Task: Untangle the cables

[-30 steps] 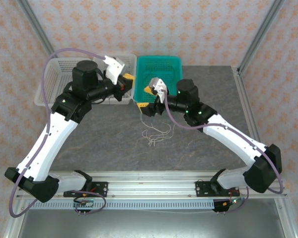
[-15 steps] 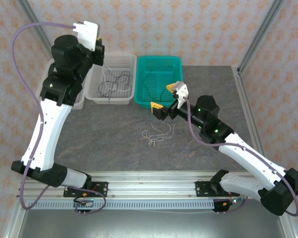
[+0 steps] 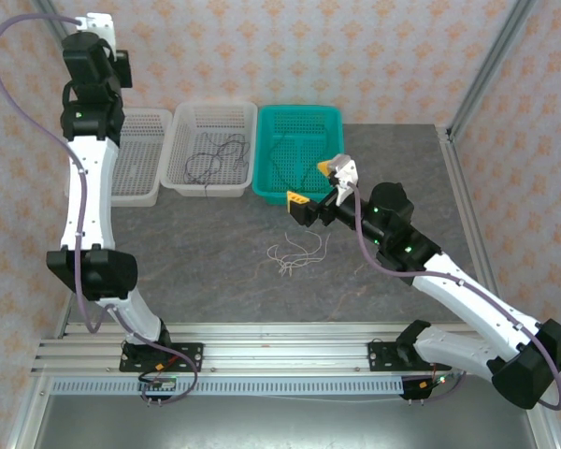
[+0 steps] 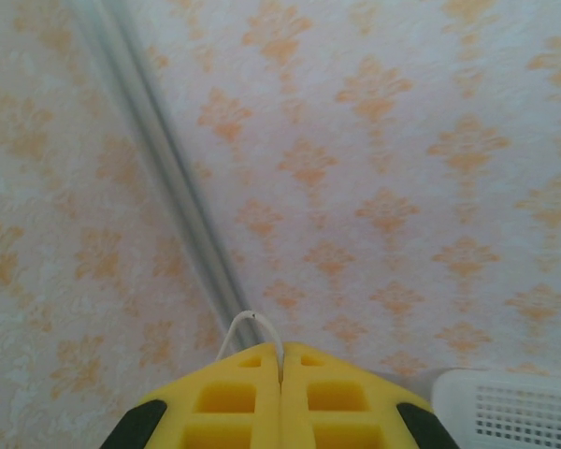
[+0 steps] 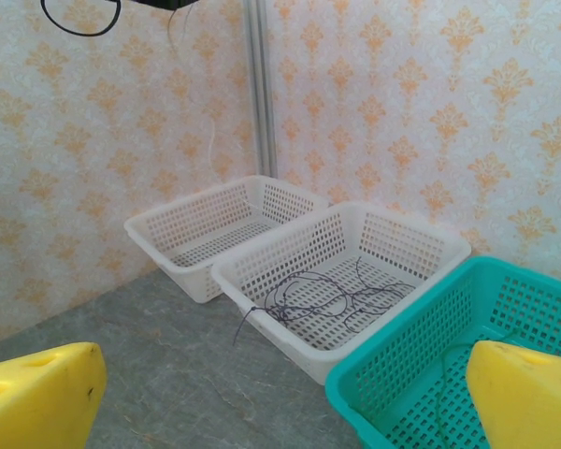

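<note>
Cables lie in four places. At far left, the left arm [image 3: 82,178] stands nearly upright beside the patterned wall [image 3: 355,56]. In the left wrist view the left claw [image 4: 281,360] has its yellow fingers pressed together, pinching a whitish cable [image 4: 251,317] whose short loop rises above the tips. In the right wrist view a pale strand [image 5: 210,140] hangs in front of the wall above the left basket; whether it belongs to the pinched cable cannot be told.

Three baskets stand side by side along the far edge of the grey worktop [image 3: 187,253]:
- The left basket [image 3: 142,195], white, holds no cable that can be made out.
- The middle basket [image 3: 179,140], white, holds a dark cable [image 3: 215,154] in loose loops on its floor. One end hangs out over the near rim, seen in the right wrist view [image 5: 327,299].
- The teal basket [image 3: 299,112] touches the middle basket. A green cable [image 3: 285,159] shows faintly on its floor.

A whitish tangle [image 3: 294,254] lies on the bare worktop, in front of the teal basket and apart from it.

The right claw [image 3: 310,182] hovers over the near edge of the teal basket with its fingers spread wide and nothing between them. It is above and well clear of the tangle.
</note>
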